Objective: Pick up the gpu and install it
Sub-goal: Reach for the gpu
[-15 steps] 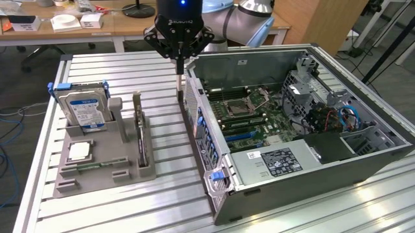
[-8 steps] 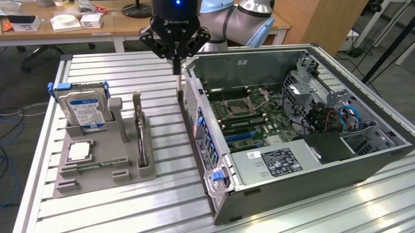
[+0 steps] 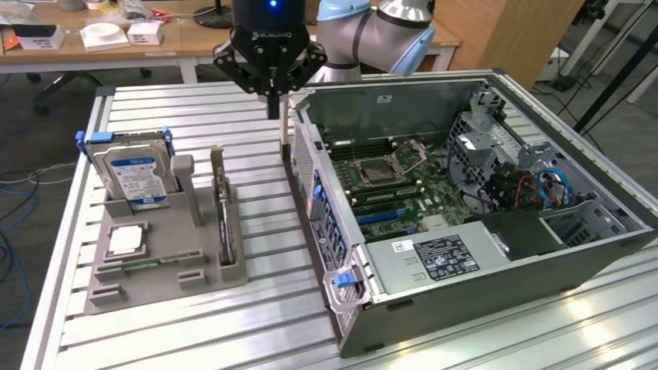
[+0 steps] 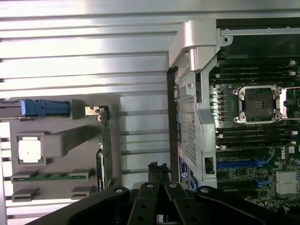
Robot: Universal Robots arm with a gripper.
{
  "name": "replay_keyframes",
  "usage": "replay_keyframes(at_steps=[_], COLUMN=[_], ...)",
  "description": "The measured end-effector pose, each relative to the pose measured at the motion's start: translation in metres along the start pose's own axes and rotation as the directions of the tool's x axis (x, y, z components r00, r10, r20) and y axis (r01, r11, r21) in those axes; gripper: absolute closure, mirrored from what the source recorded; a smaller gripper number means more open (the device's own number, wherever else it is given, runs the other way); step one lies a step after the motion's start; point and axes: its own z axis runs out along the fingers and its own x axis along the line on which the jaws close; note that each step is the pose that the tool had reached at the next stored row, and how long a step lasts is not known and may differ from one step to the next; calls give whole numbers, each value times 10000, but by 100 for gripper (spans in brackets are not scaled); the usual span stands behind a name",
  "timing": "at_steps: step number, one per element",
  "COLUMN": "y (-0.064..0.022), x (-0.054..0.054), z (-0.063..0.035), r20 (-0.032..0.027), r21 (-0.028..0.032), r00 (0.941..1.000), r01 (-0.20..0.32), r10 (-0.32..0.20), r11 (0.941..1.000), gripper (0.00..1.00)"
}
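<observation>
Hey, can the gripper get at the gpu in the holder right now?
Probably yes: the gpu stands on edge in the holder, top uncovered. The gripper hangs nearby with shut fingers, which must open first.

A parts rack (image 3: 154, 289) is sitting on the surface (image 3: 257, 308) at the exterior view's left, with an open computer case (image 3: 575, 270) lying just beside it on the right. In the rack, a hard drive (image 3: 134, 173) is standing at the back and the gpu (image 3: 222, 208) is standing on edge in the slot nearest the case. The end effector (image 3: 273, 108) is hanging above the gap between the rack and the case.
</observation>
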Motion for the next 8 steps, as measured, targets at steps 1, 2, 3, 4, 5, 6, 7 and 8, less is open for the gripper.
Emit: replay_keyframes(at_steps=[1, 2, 3, 4, 5, 6, 7, 8], y=[-1, -2, -3, -4, -4, -5, -6, -7], x=[11, 22, 33, 46, 57, 68, 79, 90], z=[0, 0, -1, -1, -1, -1, -2, -2], r20=[0, 0, 0, 0, 0, 0, 0, 0], r21=[0, 0, 0, 0, 0, 0, 0, 0], r00=[10000, 10000, 10000, 10000, 10000, 10000, 10000, 10000], r01=[0, 1, 1, 1, 0, 1, 1, 1], r10=[0, -1, -1, -1, 0, -1, -1, -1], r11=[10000, 10000, 10000, 10000, 10000, 10000, 10000, 10000], gripper=[89, 89, 89, 89, 89, 89, 89, 89])
